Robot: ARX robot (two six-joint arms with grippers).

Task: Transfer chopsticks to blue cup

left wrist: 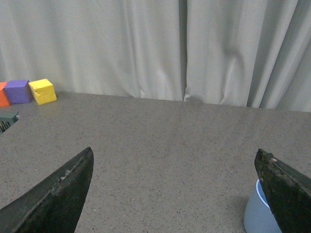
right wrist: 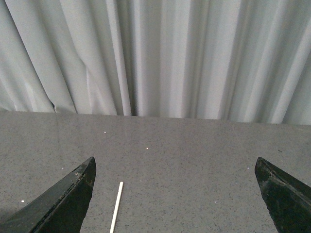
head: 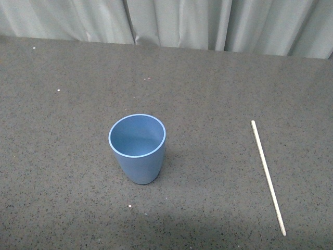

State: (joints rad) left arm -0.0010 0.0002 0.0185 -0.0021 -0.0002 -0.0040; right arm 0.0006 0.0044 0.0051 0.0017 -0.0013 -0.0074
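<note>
While the cup [head: 137, 148] stands upright, the chopstick [head: 268, 177] lies well to its right — open table [head: 208, 94] between; left tool [left wrist: 173, 153] and right tool [right wrist: 175, 160] gape wide, empty.

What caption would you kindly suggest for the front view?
Upright, empty blue cup on speckled grey table, chopstick lying apart to its right.

The light-blue matte plastic tumbler [head: 137, 151] has a thin paler rim; the long thin off-white stick [head: 268, 177] is plain and pale; the dark grey speckled bench [head: 62, 156] carries black and white flecks; the pleated fabric curtain [head: 177, 21] is pale grey; the left jaws and the right jaws are scuffed black; beyond the left jaws sit a small yellow cube [left wrist: 43, 91], a small purple cube [left wrist: 18, 91] and a small orange cube [left wrist: 3, 94].
</note>
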